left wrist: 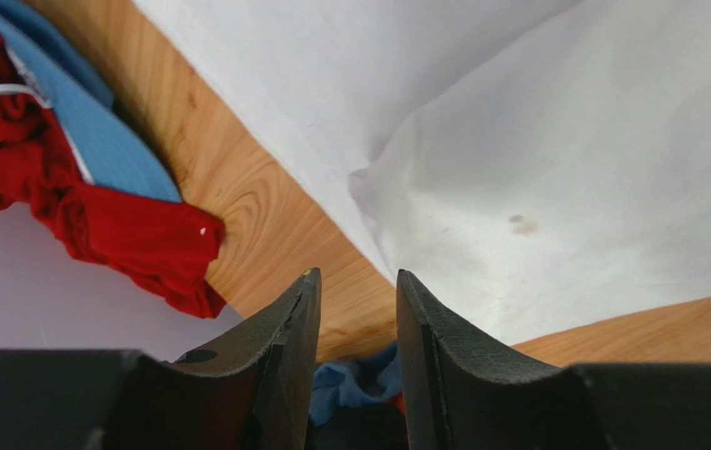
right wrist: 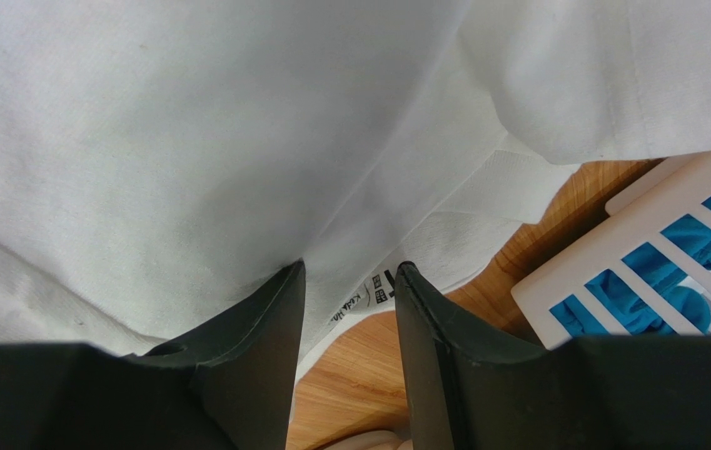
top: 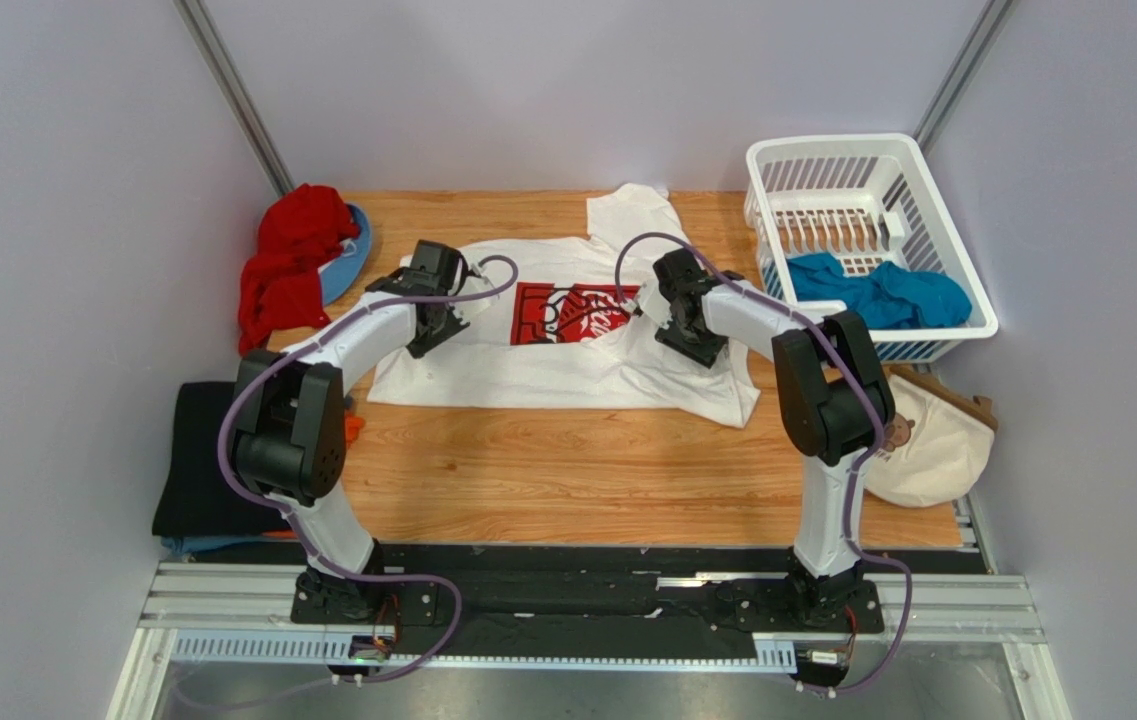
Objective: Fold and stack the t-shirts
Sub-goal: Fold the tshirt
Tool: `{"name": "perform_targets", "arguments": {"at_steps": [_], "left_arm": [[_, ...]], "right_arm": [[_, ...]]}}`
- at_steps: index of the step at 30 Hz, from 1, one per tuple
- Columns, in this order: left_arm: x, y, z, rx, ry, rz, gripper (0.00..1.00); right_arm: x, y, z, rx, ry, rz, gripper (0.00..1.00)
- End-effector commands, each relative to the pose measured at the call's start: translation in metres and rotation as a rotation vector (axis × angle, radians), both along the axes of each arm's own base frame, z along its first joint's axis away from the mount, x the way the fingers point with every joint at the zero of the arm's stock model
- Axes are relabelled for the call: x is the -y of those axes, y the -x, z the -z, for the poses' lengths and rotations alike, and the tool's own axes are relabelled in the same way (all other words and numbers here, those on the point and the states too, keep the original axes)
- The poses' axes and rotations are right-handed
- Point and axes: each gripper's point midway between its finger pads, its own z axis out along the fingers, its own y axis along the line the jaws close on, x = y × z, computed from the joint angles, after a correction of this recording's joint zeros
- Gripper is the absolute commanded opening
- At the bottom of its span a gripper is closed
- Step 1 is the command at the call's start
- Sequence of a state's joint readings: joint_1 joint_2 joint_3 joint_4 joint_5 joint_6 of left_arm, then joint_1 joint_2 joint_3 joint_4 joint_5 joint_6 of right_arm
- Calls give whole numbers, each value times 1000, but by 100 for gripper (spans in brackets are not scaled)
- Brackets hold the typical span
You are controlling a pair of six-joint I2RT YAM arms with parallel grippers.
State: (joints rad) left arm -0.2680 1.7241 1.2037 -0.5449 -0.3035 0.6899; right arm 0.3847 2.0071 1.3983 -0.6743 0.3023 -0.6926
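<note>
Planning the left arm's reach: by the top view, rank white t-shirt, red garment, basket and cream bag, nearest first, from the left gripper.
1. white t-shirt, directly under the left gripper
2. red garment, back-left corner
3. white basket, back right
4. cream bag, right edge

Right wrist cam: I see the right gripper (right wrist: 350, 274) with its two dark fingers (right wrist: 256, 347) standing apart, a clear gap between the tips. The white t-shirt (right wrist: 190, 141) fills the upper and left frame, lying in soft folds on the wooden table (right wrist: 354, 384). A hem edge carrying a small printed label (right wrist: 369, 291) sits in the gap at the fingertips; I cannot tell whether either finger touches it. Right of frame is a white slatted basket (right wrist: 613, 246), just beside the shirt's edge, with teal cloth (right wrist: 655, 305) visible through the slats.
</note>
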Motion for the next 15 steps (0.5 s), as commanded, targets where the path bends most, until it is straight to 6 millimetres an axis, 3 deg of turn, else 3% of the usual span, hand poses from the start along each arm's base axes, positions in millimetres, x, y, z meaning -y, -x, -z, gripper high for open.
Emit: {"name": "perform_targets", "arguments": {"at_steps": [1, 9, 15], "left_arm": [[14, 9, 17, -59, 51, 26, 44], [10, 6, 53, -171, -22, 75, 42], [5, 13, 68, -228, -62, 95, 35]], "right_arm": [[0, 0, 7, -4, -2, -8, 45], [11, 5, 17, -31, 47, -30, 45], [15, 15, 16, -48, 54, -47, 45]]}}
